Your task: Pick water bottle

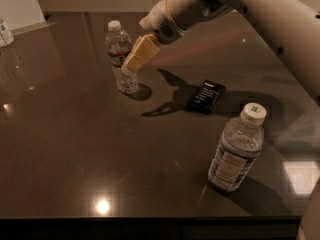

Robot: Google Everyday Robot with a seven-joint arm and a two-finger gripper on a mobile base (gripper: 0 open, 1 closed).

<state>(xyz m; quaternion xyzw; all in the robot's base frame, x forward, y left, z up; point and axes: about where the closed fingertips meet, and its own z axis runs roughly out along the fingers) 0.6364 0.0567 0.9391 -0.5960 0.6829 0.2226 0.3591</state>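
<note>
Upper left of centre: water bottle [116, 50] upright on table [75, 149], not lifted. Gripper [132, 64] overlaps its right side at mid-height; spread open. Approach still under way; secure grasp and lift likely left.

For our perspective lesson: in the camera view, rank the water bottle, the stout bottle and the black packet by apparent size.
1. Stout bottle, though nearest the camera, so unsure.
2. Water bottle, farther back, the end effector overlapping it.
3. Black packet, lying flat between them.
</note>
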